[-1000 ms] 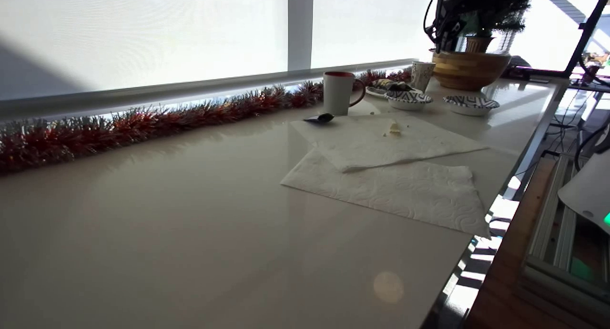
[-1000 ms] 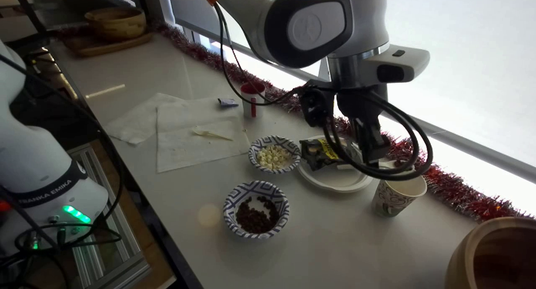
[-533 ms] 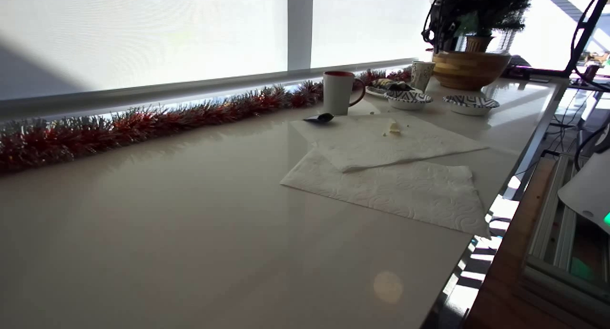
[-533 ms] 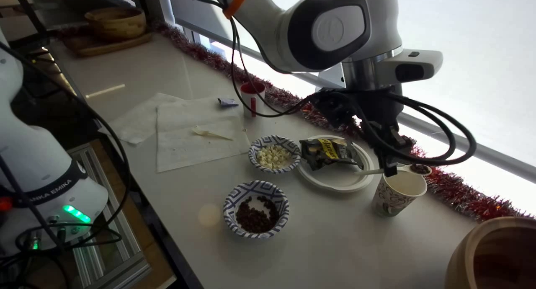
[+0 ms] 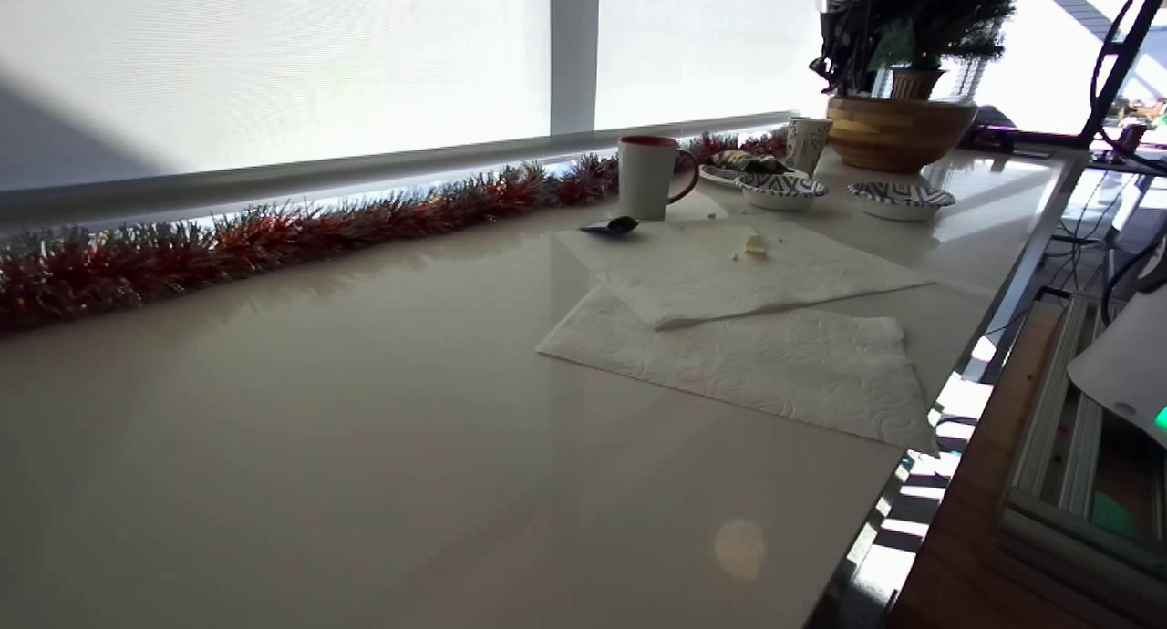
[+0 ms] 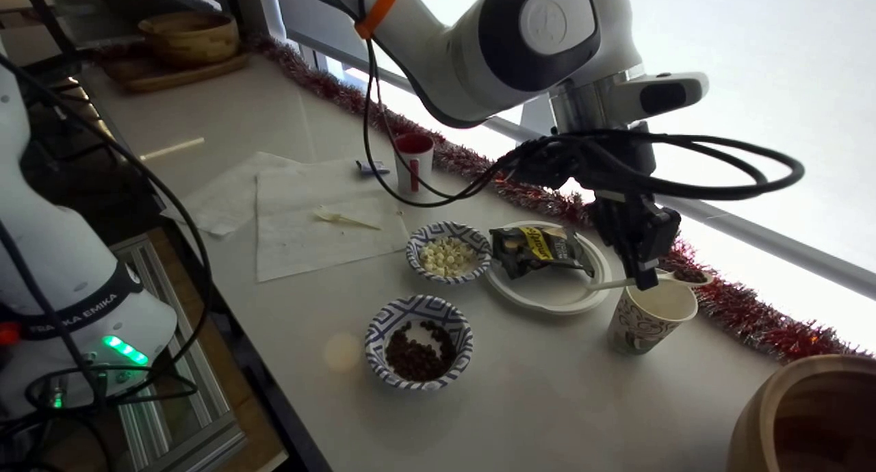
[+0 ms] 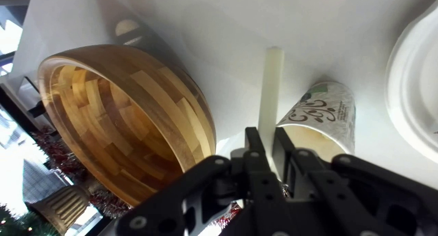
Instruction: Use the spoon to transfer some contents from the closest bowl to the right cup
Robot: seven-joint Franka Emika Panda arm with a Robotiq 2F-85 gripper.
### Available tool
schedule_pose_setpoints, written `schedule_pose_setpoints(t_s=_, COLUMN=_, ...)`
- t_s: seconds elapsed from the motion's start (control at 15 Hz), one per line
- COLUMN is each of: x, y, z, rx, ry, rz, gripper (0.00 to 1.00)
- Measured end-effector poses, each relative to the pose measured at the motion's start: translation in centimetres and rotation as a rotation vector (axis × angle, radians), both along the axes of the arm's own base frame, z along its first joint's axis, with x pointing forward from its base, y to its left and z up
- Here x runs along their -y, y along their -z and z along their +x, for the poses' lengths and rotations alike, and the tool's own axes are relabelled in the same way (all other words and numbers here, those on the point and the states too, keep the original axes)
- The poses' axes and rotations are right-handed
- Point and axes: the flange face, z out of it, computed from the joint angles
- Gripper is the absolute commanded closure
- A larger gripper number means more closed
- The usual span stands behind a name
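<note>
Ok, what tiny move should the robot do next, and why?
Probably shift the spoon until its loaded end is over the paper cup, before tipping. The tool is shut on the handle and dark bits sit in the loaded end, but in an exterior view that end shows past the cup's rim, so tipping now might spill.

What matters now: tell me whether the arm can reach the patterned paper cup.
Likely yes: the gripper, shut on the spoon, hangs close to the open paper cup, and nothing visible stands in the way.
</note>
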Motion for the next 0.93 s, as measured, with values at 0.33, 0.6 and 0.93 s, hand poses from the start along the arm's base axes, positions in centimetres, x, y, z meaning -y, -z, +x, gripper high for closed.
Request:
schedule_pose_setpoints(t_s=0.33, x=-0.5, y=0.2, z=0.2, rx=-0.046, ry=-0.03, rz=-0.087, gripper=0.97)
schedule_pose_setpoints(t_s=0.6, x=-1.5, y=1.1, z=0.6, rx=-0.096, ry=-0.082, rz=-0.159, gripper=0.97)
schedule_pose_setpoints(t_s=0.93, x=-2.6, y=2.7, z=0.5, rx=-0.172, ry=-0.152, rz=-0.262, gripper=0.97)
